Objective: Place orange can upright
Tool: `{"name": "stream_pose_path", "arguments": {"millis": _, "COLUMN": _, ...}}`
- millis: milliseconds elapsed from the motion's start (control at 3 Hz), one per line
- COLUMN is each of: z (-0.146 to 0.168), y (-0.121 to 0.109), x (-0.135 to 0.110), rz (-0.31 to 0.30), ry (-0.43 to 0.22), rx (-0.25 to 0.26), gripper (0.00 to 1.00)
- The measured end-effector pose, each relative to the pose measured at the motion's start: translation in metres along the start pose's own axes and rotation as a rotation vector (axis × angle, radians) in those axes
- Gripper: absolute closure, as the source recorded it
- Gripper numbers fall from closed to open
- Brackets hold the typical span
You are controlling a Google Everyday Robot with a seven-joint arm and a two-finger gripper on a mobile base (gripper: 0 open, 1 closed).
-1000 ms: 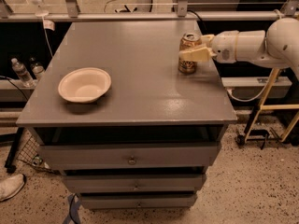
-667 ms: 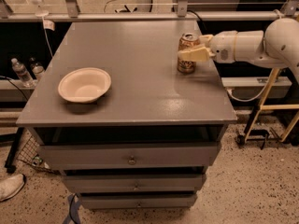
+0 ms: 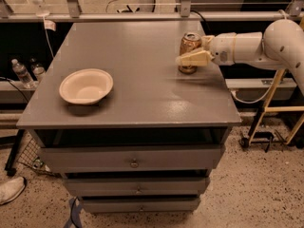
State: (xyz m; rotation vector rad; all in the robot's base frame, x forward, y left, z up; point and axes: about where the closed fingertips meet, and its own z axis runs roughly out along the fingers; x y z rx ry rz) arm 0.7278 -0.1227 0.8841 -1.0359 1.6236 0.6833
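The orange can (image 3: 189, 45) stands upright on the grey table (image 3: 137, 94) near its far right edge, with its silver top showing. My gripper (image 3: 190, 53) reaches in from the right on a white arm (image 3: 247, 46). Its near cream finger (image 3: 194, 58) lies across the can's front, and the other finger is behind the can. The gripper is open around the can, and the can's base rests on the tabletop.
A cream bowl (image 3: 86, 86) sits on the left half of the table. Drawers (image 3: 134, 161) are below the tabletop. A rail (image 3: 142, 16) runs behind the table. Water bottles (image 3: 22, 73) stand on the left, and a wooden stand (image 3: 273, 99) on the right.
The gripper and can have shifted very slightly left. The can stays upright on the table.
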Motion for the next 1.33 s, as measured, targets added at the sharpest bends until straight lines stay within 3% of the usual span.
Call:
{"name": "stream_pose_path", "arguments": {"millis": 333, "z": 0.001, "y": 0.0, "x": 0.0, "rz": 0.0, "ry": 0.0, "rx": -0.001, "gripper": 0.0}}
{"name": "stream_pose_path", "arguments": {"millis": 667, "z": -0.019, "y": -0.009, "x": -0.002, "rz": -0.036, "ry": 0.041, "rx": 0.04, "gripper": 0.0}}
{"name": "stream_pose_path", "arguments": {"millis": 1333, "z": -0.104, "y": -0.04, "x": 0.002, "rz": -0.082, "ry": 0.169, "rx": 0.186, "gripper": 0.0}}
